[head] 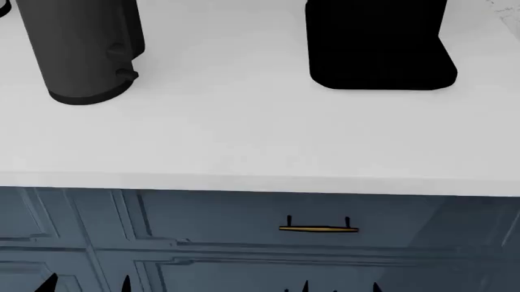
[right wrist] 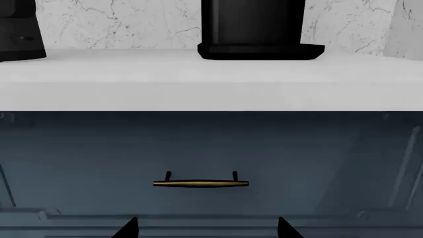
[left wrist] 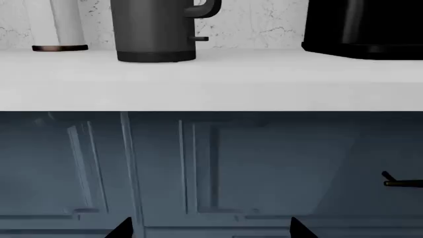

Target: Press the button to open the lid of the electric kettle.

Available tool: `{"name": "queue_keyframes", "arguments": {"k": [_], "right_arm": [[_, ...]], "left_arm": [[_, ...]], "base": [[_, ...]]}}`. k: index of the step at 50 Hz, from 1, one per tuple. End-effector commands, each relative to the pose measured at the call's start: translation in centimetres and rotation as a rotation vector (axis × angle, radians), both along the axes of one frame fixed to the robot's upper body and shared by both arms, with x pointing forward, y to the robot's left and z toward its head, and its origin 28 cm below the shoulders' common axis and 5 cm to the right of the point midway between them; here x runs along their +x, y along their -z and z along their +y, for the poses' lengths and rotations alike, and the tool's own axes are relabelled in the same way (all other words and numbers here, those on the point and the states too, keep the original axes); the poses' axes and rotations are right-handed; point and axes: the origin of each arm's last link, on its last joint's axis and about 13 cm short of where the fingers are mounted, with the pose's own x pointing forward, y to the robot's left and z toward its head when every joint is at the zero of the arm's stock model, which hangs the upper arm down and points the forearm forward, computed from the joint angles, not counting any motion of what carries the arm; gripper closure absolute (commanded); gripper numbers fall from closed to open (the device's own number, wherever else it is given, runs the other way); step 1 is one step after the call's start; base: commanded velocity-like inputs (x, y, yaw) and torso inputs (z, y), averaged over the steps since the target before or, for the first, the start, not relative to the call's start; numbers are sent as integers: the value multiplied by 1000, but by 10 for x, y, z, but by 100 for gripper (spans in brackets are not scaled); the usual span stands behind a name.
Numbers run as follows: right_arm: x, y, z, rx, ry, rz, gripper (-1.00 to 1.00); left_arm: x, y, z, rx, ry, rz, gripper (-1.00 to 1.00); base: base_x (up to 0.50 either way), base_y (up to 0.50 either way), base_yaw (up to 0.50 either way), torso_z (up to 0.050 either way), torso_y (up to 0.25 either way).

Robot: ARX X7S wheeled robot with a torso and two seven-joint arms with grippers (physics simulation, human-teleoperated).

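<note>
The electric kettle [head: 77, 48] is a dark grey tapered cylinder standing at the far left of the white counter. It also shows in the left wrist view [left wrist: 155, 29], with its handle [left wrist: 206, 9] and a small tab [left wrist: 200, 38] near the base. Its edge shows in the right wrist view [right wrist: 19, 29]. The kettle's top is cut off in every view, so the button and the lid are out of view. My left gripper [left wrist: 211, 230] and right gripper [right wrist: 208, 230] are open and empty, low in front of the cabinet, below the counter. Only their tips show in the head view, left gripper [head: 87, 284] and right gripper [head: 340, 288].
A boxy black appliance [head: 378, 42] stands on the counter [head: 243, 140] right of the kettle. A white cylinder with a dark base [left wrist: 58, 29] stands left of the kettle. Blue cabinet fronts lie below the counter edge, with a brass drawer handle [head: 318, 228].
</note>
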Motion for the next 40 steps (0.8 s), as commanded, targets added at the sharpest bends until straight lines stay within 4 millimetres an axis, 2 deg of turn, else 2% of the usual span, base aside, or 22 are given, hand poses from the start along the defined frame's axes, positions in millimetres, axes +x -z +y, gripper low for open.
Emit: {"name": "queue_keyframes", "arguments": {"k": [1,11,24,27,30,31,33,34,35,40], "right_arm": [[1,0,0,0,0,0,-100],[1,1,-1,-16,-4,6,-100],[0,4,3,1,-20,26,-100],[-1,-1,3,0,-18,31,-100],[-3,-12,3,-16,-17,4,-100],[-4,-26,2,-6,-6,-23,-100],[-4,-34,2,-20,-24,-25,-100],[-2,-40,1,-14,-21,-27,-100],[-2,-46,0,-14,-20,-29,-100],[3,-87,-5,-10,12,-52,-100]], "left_arm": [[1,1,0,0,0,0,-100],[0,11,1,-18,2,13,-100],[-3,7,-1,13,19,35,-100],[-3,5,0,9,13,37,-100],[-5,-10,-1,13,-6,23,-100],[-7,-25,-4,16,20,4,-100],[-9,-43,-6,18,25,-26,-100],[-8,-55,-4,3,-54,-12,-100],[-9,-70,-4,-70,-35,-57,-100],[-12,-126,-10,-5,47,-82,-100]], "base": [[0,0,0,0,0],[0,0,0,0,0],[0,0,0,0,0],[0,0,0,0,0],[0,0,0,0,0],[0,0,0,0,0],[0,0,0,0,0],[0,0,0,0,0],[0,0,0,0,0],[0,0,0,0,0]]}}
